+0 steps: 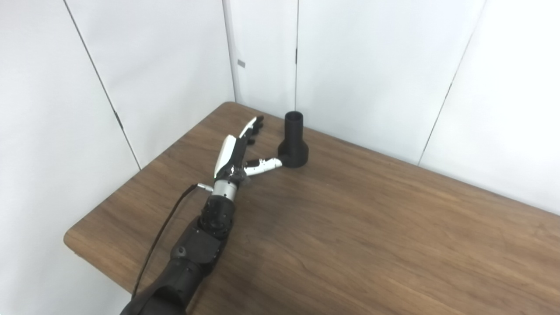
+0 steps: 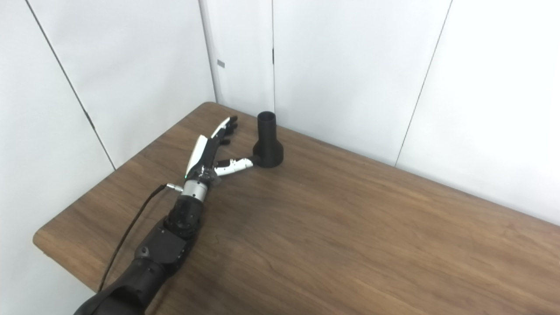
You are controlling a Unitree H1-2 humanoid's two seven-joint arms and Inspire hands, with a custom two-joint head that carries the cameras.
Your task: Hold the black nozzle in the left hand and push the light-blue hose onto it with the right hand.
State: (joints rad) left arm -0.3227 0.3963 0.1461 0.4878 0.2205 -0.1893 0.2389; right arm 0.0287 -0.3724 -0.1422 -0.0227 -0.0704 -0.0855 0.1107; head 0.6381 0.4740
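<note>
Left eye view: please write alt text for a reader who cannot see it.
The robot's open left hand reaches toward an upright black nozzle near the far edge of a brown wooden table, thumb tip at its base. White wall panels stand behind.

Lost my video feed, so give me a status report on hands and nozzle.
Left hand open, fingers spread, thumb tip at the black nozzle base. Nozzle upright on the table, not gripped. Right hand and light-blue hose out of view. Nothing blocking.

Bright, even overhead light, sharp focus throughout, with only soft faint shadows and mild sheen on the brown wooden desk (image 1: 393, 245).
</note>
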